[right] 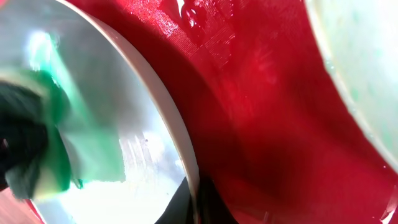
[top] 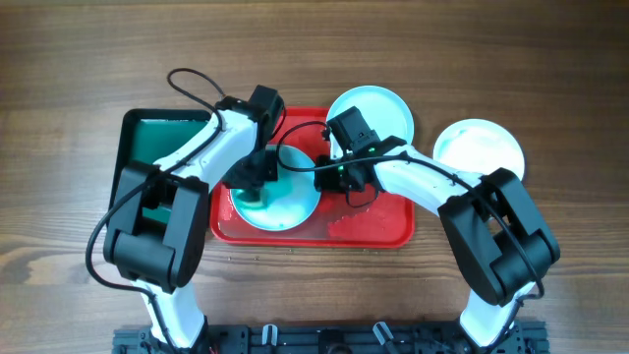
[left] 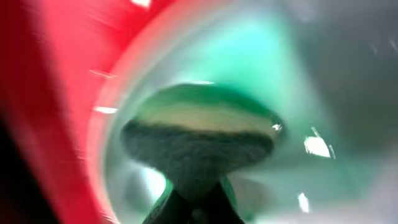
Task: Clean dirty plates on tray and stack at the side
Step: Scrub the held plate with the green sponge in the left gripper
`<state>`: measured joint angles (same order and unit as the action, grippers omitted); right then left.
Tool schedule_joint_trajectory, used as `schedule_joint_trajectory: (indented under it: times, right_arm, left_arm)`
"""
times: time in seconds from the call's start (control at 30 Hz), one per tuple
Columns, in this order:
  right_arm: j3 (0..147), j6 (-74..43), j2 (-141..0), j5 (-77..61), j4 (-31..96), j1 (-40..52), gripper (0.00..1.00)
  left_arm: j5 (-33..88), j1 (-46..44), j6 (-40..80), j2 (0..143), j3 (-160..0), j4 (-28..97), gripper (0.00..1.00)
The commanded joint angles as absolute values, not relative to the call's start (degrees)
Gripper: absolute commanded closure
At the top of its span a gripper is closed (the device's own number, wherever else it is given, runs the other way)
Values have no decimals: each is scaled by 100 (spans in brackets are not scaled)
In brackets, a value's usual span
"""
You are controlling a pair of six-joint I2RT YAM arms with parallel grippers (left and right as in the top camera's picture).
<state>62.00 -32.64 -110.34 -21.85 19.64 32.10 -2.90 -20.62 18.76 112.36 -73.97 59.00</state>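
Red tray [top: 385, 232]; left arm [top: 211, 147], right arm [top: 413, 178] bent inward.

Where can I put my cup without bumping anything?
Bare wood left of the green tray and right of the right-hand plate. The red tray's front-right corner too. Crowded: the smeared plate, with the left gripper's sponge and the right gripper on it.

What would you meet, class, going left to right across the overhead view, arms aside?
Dark green rectangular tray → smeared pale cyan round plate on the red plastic tray → pale cyan round plate at its far rim → pale round plate on the wooden table.
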Motion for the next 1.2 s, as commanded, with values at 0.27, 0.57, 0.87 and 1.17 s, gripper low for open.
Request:
schedule_joint_trajectory:
  times: [0.27, 0.57, 0.87, 1.17]
  right_arm:
    - [6235, -3192, -11198, -2565, 2062, 2932, 96]
    - [6235, -3192, -11198, -2565, 2062, 2934, 96]
    - [6235, -3166, -11198, -2563, 2060, 2934, 96]
    - [6235, -3166, -11198, -2563, 2060, 2932, 96]
  left_arm:
    - [1752, -2213, 1059, 11419, -7118, 4563, 96]
    - [729, -2722, 3013, 11417, -6991, 3339, 96]
    - [-2021, -2497, 4589, 11413, -6991, 4281, 96]
    - [-204, -2370, 2307, 11413, -6991, 5234, 96]
